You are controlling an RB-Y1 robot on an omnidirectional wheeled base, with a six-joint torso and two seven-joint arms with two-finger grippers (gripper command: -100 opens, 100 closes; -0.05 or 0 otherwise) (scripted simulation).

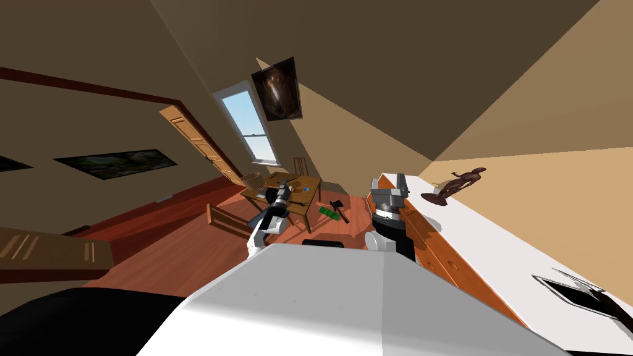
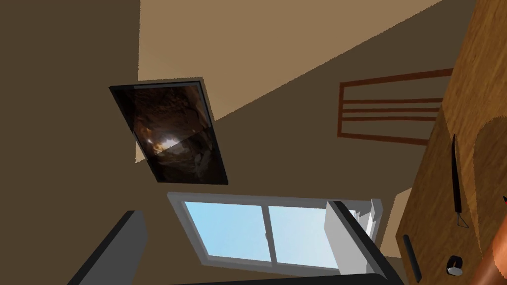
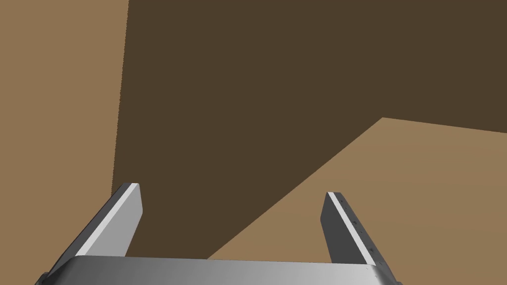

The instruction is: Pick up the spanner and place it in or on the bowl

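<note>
The table [image 1: 311, 185] stands ahead on the floor, before the window [image 1: 250, 127], with the wall picture [image 1: 277, 89] above and to the right of that window. One chair [image 1: 224, 217] stands at the table's near left side and a second chair [image 1: 300, 165] behind it by the wall. What appears to be the bowl [image 1: 251, 180] sits on the table's far left corner, and a hammer [image 1: 339, 209] lies on the floor just right of the table, between it and the long counter [image 1: 494, 241] along the right wall, on which a statuette [image 1: 456, 183] stands.

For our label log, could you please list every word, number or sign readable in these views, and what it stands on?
None: no text can be read anywhere.
The framed picture and the dark figurine bear no lettering.
The things on the wooden table are too small to tell.
</note>
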